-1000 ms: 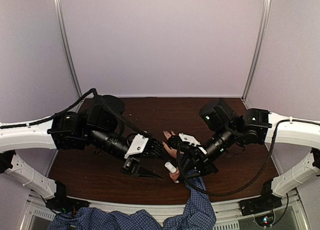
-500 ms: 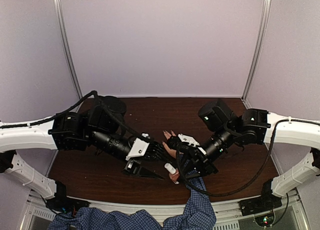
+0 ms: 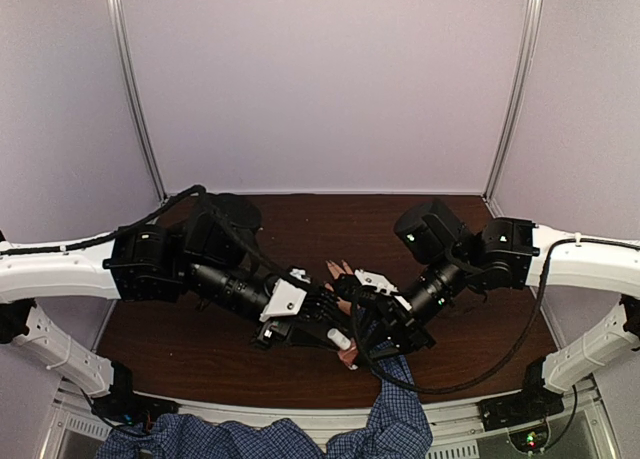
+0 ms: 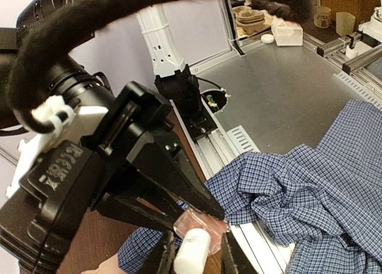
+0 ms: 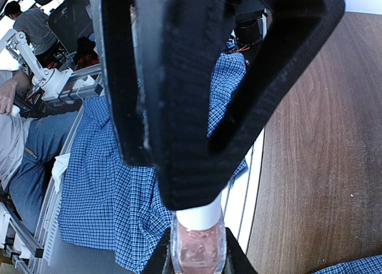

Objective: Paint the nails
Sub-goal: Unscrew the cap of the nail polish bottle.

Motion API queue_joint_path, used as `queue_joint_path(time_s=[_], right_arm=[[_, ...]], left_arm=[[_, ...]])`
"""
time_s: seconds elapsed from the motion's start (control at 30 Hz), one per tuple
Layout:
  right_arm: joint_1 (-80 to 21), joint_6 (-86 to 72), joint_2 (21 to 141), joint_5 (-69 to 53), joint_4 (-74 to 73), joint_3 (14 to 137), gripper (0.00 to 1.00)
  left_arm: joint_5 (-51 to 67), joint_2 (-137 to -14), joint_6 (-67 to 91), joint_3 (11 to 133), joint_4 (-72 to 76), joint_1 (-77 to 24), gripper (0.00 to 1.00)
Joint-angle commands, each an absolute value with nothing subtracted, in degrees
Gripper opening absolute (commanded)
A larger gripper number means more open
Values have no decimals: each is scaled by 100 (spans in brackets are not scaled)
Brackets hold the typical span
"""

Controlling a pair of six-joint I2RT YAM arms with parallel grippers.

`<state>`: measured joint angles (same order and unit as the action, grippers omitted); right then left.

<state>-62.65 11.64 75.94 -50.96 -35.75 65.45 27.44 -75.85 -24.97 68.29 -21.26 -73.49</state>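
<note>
The right gripper (image 5: 196,261) is clamped on the small clear-glass bottle of pinkish polish (image 5: 197,244). The left gripper (image 4: 194,263) stands with its jaws apart, flanking the bottle's white cylindrical cap (image 4: 191,250); a sliver of gap shows at one finger, so no firm grip is confirmed. The light-skinned human hand (image 3: 340,276) lies further back than both sets of jaws on the dark brown wooden table (image 3: 200,354). The nails (image 3: 335,267) are on fingertips showing just beyond the jaws and are too small to make out singly. Hazards: if the left jaws close off-centre, the cap may slip or the bottle may tilt in the right jaws. If the cap is pulled rather than twisted, the bottle may be dragged free and polish spilled on the hand below. Descending further risks pinching the fingers.
</note>
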Motion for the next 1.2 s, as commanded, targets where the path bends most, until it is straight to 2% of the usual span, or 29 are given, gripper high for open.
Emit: queue_joint_path(time_s=[0.0,0.27,0.97,1.17], right_arm=[[-6246,1141,7466,-5154,-3430,6732,0],[-6240,1062,7350,-5090,-3314,6689,0],[-6091,1034,7163,-5005,-3235,6575,0],[-6091,1063,7357,-5243,-3262,6584,0]], left_arm=[[2798,-7521,-2512,6894,-2287,-7398,25],[2886,-7415,-2479,6796,-2294,-7400,19],[3028,-7331,-2501,6706,-2408,-7400,17],[2554,-7202,-2551,6763,-2316,-7402,43]])
